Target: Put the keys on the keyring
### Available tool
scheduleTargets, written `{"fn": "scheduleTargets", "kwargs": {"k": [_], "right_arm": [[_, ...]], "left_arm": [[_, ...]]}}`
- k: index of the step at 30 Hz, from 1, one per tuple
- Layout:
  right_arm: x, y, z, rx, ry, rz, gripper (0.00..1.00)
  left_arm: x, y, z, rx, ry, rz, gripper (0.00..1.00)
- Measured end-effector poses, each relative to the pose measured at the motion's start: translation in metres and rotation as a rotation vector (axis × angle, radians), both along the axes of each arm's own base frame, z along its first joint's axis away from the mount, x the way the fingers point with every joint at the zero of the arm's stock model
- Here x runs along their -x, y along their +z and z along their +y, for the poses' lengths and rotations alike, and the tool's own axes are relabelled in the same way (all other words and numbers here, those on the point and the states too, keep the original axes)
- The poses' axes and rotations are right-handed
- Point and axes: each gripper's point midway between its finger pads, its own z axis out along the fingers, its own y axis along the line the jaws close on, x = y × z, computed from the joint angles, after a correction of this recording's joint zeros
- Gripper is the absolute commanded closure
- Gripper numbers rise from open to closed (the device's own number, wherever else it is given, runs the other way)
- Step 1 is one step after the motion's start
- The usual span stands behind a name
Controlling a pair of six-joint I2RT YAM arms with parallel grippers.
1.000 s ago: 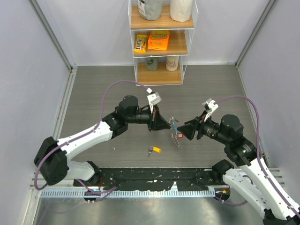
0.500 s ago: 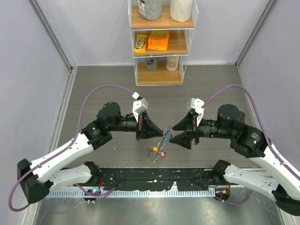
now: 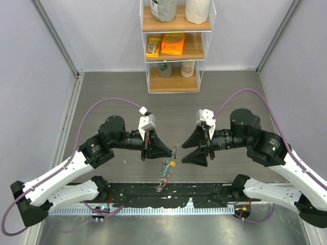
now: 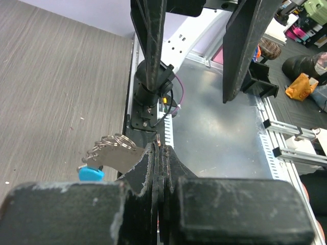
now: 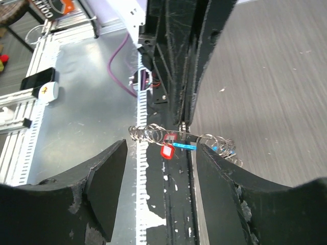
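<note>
Silvery beaded wire forms the large thin keyring loop (image 5: 148, 134), which carries a blue crescent-shaped plastic tag (image 4: 92, 174). The left gripper (image 3: 169, 151) is clenched on the wire of this loop. In the left wrist view its two black fingers (image 4: 153, 168) are pressed together, with the wire emerging just to their left. The loop hangs from that grip above the grey wood-grain table (image 3: 230, 97). The right gripper (image 3: 183, 153) is released: its two black fingers (image 5: 104, 173) stand wide apart, facing the loop without touching it. A small metal key with a red tag (image 5: 167, 151) hangs at the wire. A small key with a yellow head (image 3: 172, 163) appears beside the loop in the top view. Whether it lies on the table or hangs on the wire cannot be told.
</note>
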Motion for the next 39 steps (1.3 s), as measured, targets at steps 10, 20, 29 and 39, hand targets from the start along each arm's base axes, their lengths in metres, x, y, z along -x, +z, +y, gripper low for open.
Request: {"fn": "scheduleTargets", "kwargs": {"k": [10,20,29,39], "right_arm": [[0.011,-0.008,0.014,0.024,0.077,0.029,0.39],[0.012,-0.013,0.028,0.039,0.107,0.034,0.41],[0.015,-0.015,0.035,0.049,0.125,0.034,0.55],[0.015,-0.019,0.04,0.065,0.118,0.016,0.93]], "left_arm": [[0.007,0.01,0.005,0.011,-0.008,-0.008,1.0],[0.009,0.019,0.006,0.025,-0.011,-0.015,1.0],[0.01,0.019,0.007,0.021,-0.013,-0.011,1.0],[0.014,0.019,0.009,0.014,-0.025,-0.002,1.0]]}}
